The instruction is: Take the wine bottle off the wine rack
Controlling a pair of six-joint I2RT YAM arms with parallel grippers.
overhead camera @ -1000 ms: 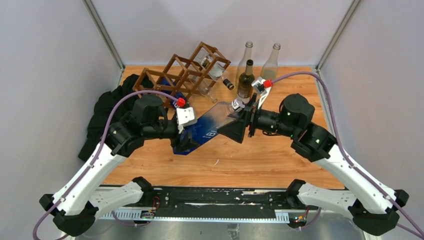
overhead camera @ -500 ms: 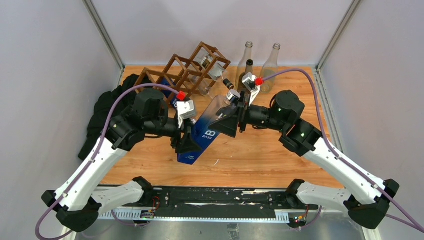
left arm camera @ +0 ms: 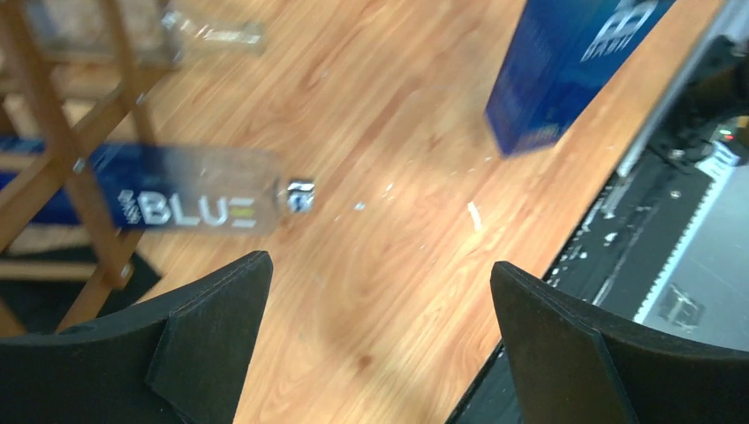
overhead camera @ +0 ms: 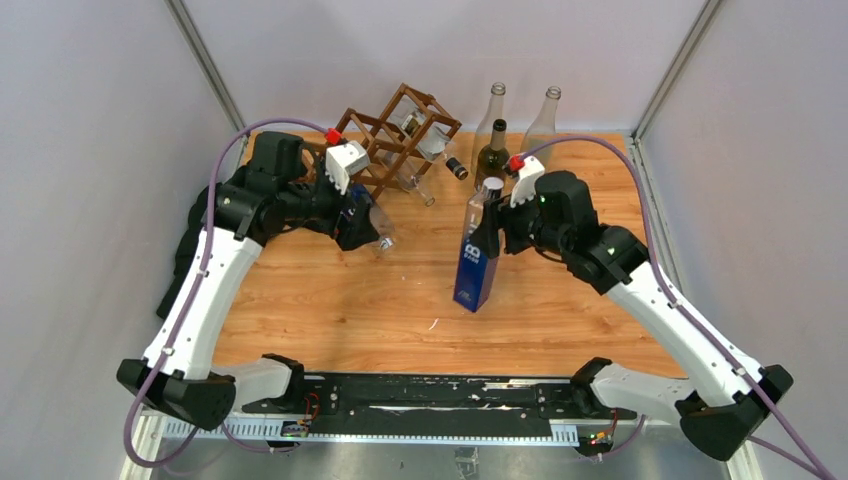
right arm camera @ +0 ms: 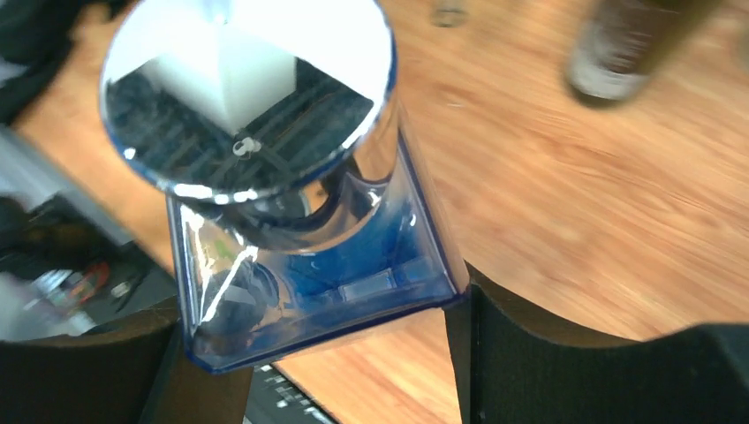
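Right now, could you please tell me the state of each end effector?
Left end effector: open, holding nothing.
Right end effector: closed on the blue bottle.

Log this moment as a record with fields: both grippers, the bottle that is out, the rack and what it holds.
left gripper: jaws open, empty, close to the wine rack
right gripper: jaws shut on the blue wine bottle, just below its neck
blue wine bottle: upright, clear of the rack, over the table; base contact unclear
wine rack: holds a lying blue-labelled bottle and at least one clear bottle
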